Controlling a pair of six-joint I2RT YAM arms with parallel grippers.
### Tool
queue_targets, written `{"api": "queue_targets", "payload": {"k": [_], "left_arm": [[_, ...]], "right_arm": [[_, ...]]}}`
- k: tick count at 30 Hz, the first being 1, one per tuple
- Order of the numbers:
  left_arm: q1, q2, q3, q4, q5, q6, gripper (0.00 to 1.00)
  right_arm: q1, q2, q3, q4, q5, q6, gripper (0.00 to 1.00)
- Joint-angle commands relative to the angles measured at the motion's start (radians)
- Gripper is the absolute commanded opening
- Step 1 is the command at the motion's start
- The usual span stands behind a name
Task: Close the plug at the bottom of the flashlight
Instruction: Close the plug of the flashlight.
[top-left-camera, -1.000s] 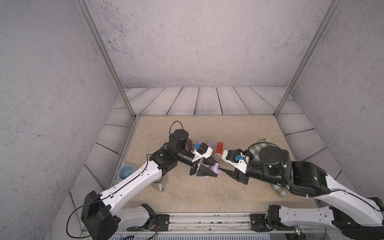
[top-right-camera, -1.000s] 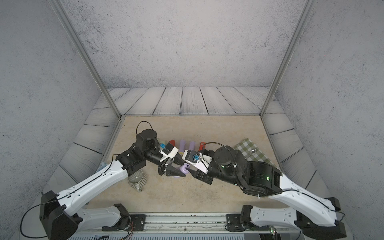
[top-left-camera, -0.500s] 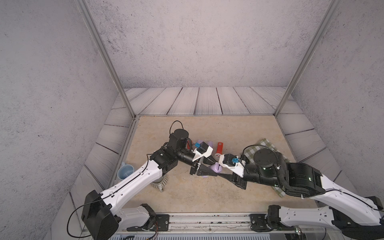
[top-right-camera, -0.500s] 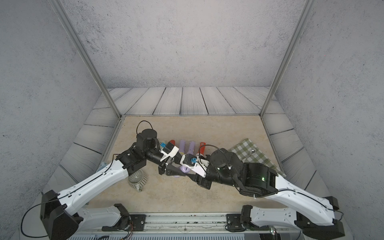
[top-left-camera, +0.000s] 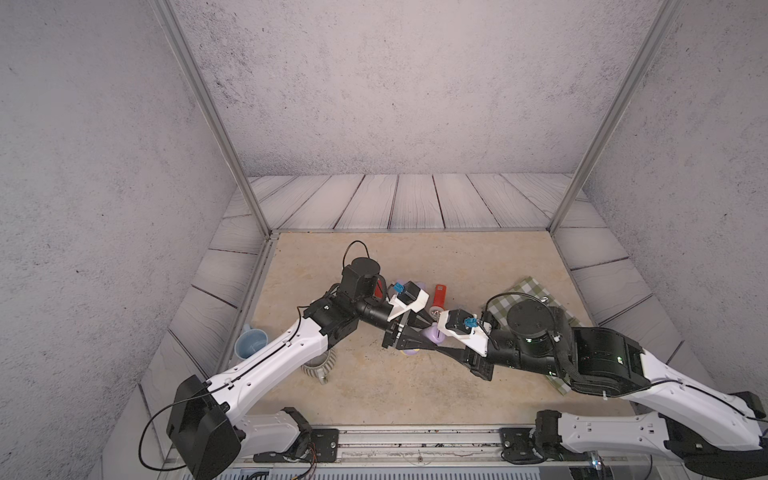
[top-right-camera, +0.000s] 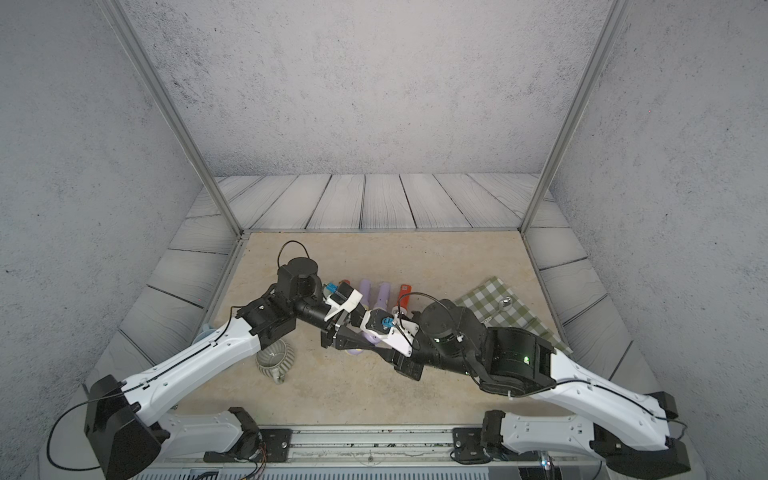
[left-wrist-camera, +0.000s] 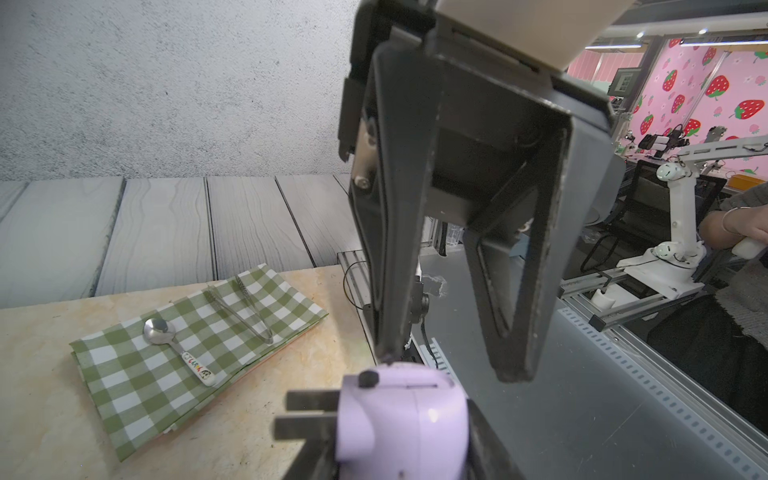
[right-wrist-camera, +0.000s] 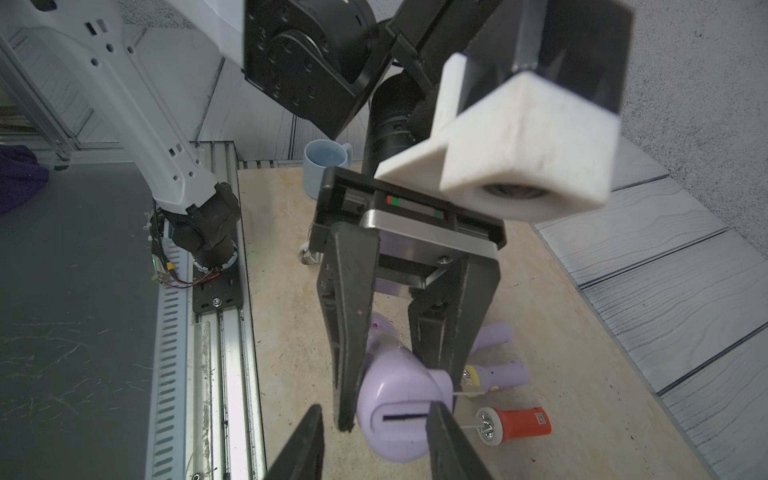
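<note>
Two end effectors nose to nose above table (top-left-camera: 374, 386). Left end effector (right-wrist-camera: 397, 399) clamped on lilac flashlight (right-wrist-camera: 395, 428), held off surface. Right end effector (left-wrist-camera: 451, 361) jaws apart, one fingertip (left-wrist-camera: 390, 332) touching flashlight's end, other clear.

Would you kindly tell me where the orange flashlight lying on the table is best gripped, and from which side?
Take the orange flashlight across its straight barrel, coming down from above. It lies on its side on the table, so both flanks are exposed; the flared silver head would probably slip.
</note>
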Motion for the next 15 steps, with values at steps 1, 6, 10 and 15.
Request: {"api": "queue_targets", "payload": {"k": [1,6,10,15], "left_arm": [[0.006,-0.024,0.026,0.002,0.008,0.028,0.00],[0.006,-0.035,0.023,-0.004,0.001,0.038,0.00],[0.006,-0.035,0.022,-0.007,0.004,0.037,0.00],[0.006,-0.038,0.024,-0.008,0.008,0.037,0.00]], "right_arm": [[0.005,-0.013,-0.032,0.027,0.011,0.006,0.44],[0.006,-0.004,-0.028,0.025,0.015,0.008,0.40],[0.007,-0.006,-0.034,0.026,0.021,0.006,0.40],[0.006,-0.037,-0.011,0.025,0.048,-0.011,0.43]]}}
